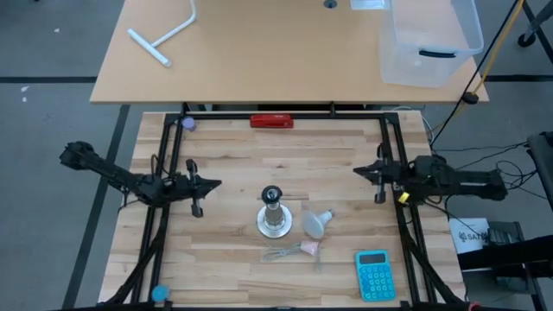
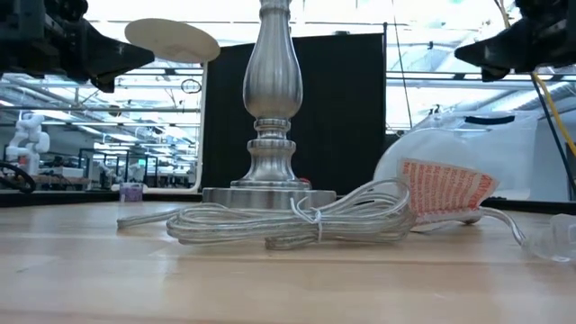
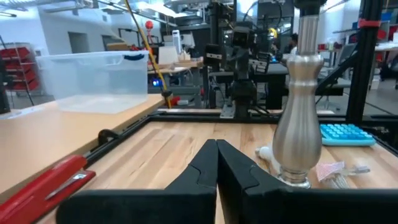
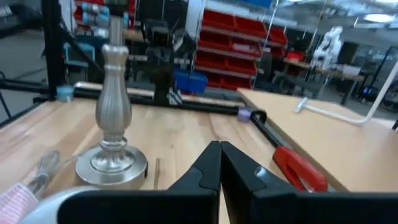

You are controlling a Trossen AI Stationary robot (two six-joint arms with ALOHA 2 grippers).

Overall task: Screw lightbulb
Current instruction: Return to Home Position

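Lightbulb (image 1: 314, 225) lies on its side on the wooden table (image 1: 233, 155), out of the socket and just beside the round foot of the silver lamp (image 1: 274, 216), on the right arm's side. Its domed head points toward the front edge and its screw base points away toward the right arm. The low view shows the white dome (image 2: 432, 144) resting on the tabletop behind a small clear-pink plastic piece (image 2: 447, 191). A bundled clear cord (image 2: 297, 220) lies in front of the lamp's foot.

Left gripper (image 1: 214, 183) hovers above the table on the left, well apart from the lamp. In the left wrist view its two dark fingers (image 3: 199, 174) are pressed together with nothing between them.

Right gripper (image 1: 358, 171) hovers on the right side, well apart from the bulb. Its fingers (image 4: 202, 171) are likewise closed on each other and empty.

Both grippers point inward toward the lamp, which stands upright between them.

Other items: a blue calculator (image 1: 374, 275) sits near the front right corner. A red tool (image 1: 271, 121) lies at the back edge of the frame. A clear plastic bin (image 1: 432, 39) and a white T-shaped pipe (image 1: 164, 39) sit on the far table.
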